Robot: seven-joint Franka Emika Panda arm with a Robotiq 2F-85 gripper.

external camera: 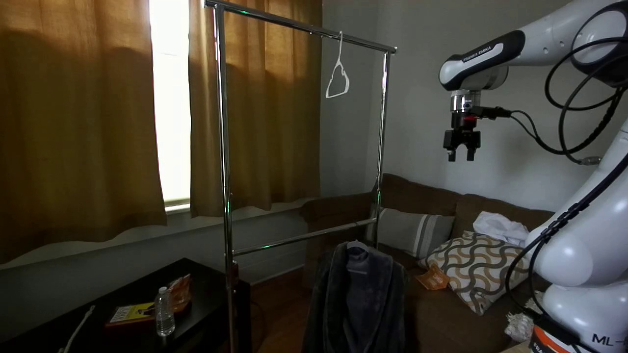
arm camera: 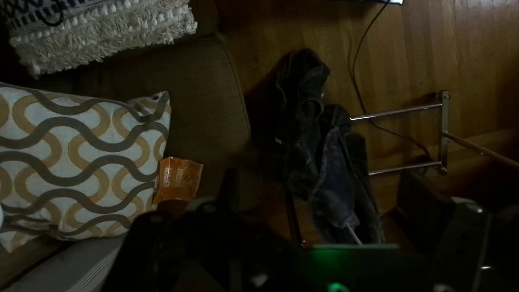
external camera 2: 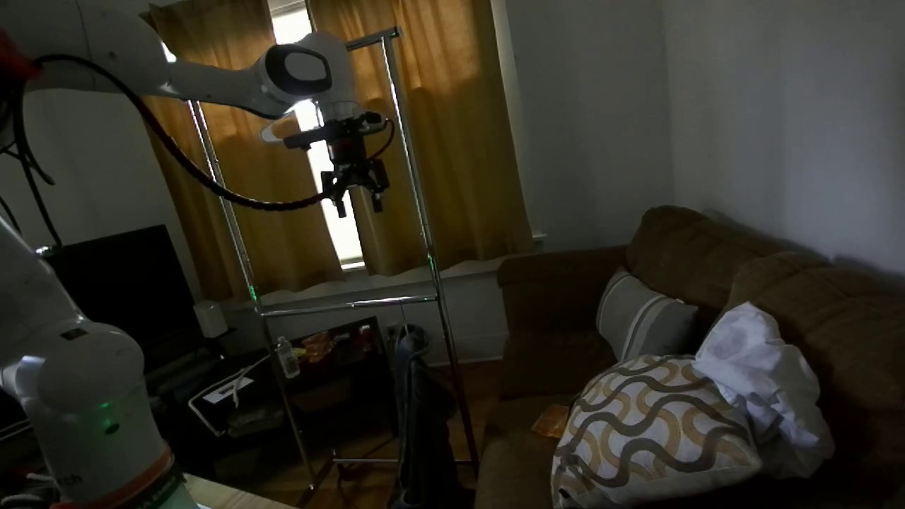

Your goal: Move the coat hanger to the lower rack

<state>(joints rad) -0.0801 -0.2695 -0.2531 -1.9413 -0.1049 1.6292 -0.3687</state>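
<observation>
The coat hanger (external camera: 338,63), thin, white and bare, hangs by its hook from the stand's top bar (external camera: 294,24), toward the bar's right end in an exterior view. It does not show in the exterior view where the arm covers most of the top bar, nor in the wrist view. The lower rack (external camera: 304,237), a thin metal bar at mid-height, also shows in an exterior view (external camera 2: 350,305). My gripper (external camera: 461,155) is open and empty, pointing down, apart from the hanger and the stand; it also shows in an exterior view (external camera 2: 360,206). Its jaws are dark in the wrist view.
A dark jacket (external camera 2: 424,417) hangs from the lower rack, also in the wrist view (arm camera: 332,178). The stand's uprights (external camera: 223,147) flank the bars. A brown sofa (external camera 2: 565,297) with a patterned pillow (external camera 2: 650,424) and a black table (external camera: 196,274) with a bottle (external camera: 164,314) are near.
</observation>
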